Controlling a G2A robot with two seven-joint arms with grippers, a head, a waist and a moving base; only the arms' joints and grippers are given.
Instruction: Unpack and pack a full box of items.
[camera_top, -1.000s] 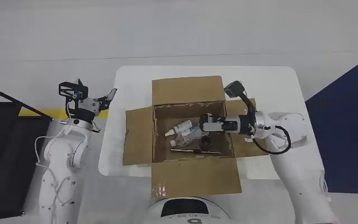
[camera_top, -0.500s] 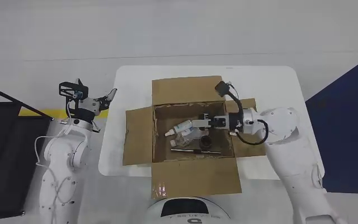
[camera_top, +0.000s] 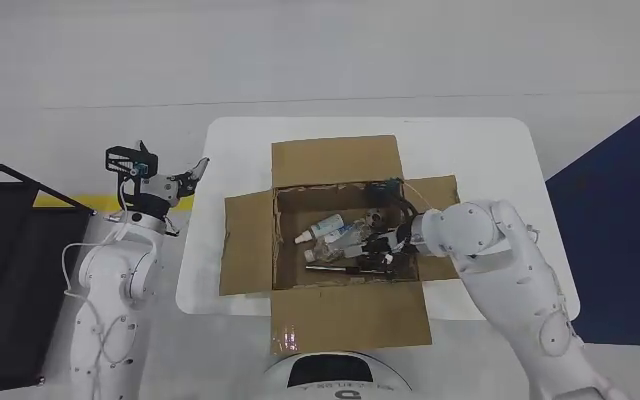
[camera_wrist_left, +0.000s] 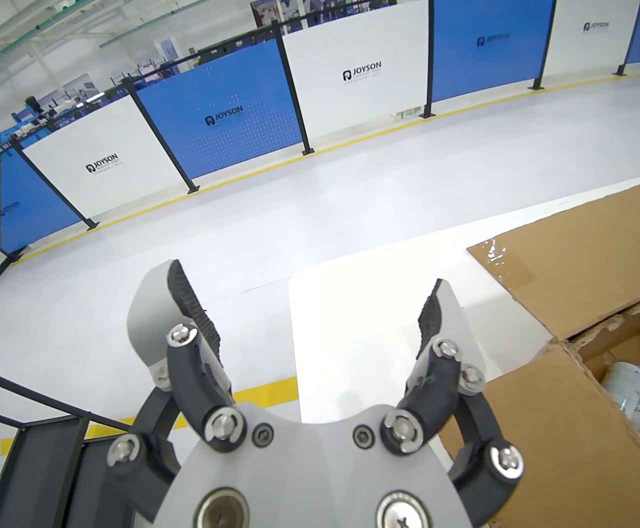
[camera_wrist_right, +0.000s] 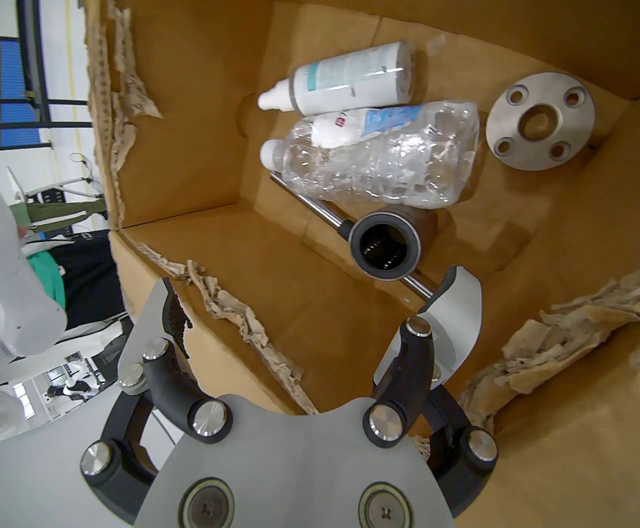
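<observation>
right gripper (camera_wrist_right: 315, 292) dipped lower into the box (camera_top: 335, 160), wrist turned downward

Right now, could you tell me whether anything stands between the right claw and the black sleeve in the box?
Nothing visible does. The right claw is open, and only bare box floor lies between it and the black sleeve resting on the metal rod. The crushed clear bottle lies beyond it.
</observation>
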